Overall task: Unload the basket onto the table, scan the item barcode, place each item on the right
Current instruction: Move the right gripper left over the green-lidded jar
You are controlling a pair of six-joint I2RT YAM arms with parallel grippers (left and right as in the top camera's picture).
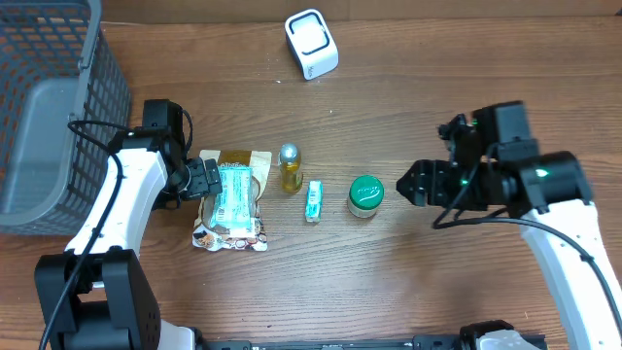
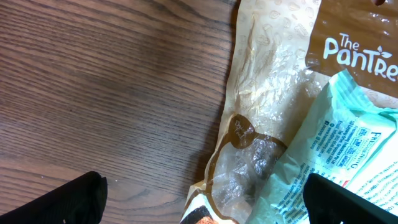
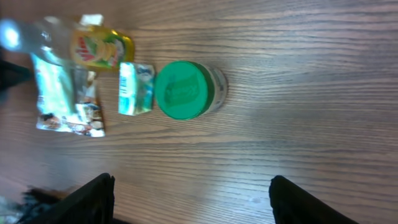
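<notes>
1. The left gripper stands wide open and holds nothing. In its wrist view one finger hangs over bare wood and the other over the mint-green packet. I cannot tell whether it touches.
2. The packet lies just at 3 o'clock from this gripper, flat on a brown pouch. Its long axis runs 12 to 6.
3. The right gripper has its jaws apart and is empty. The green-lidded jar stands upright at its 9 o'clock, near but apart.
4. Which one is the item to scan is not settled. The left arm is nearer the packet and the right arm nearer the jar.
5. The scanner sits at 1 o'clock from the left gripper and 11 o'clock from the right, well apart from both.
6. On the wooden table, a small bottle and a carton lie between packet and jar, likely crowding the jar's 9 o'clock side. A basket stands beyond the left arm at 10 o'clock.
</notes>
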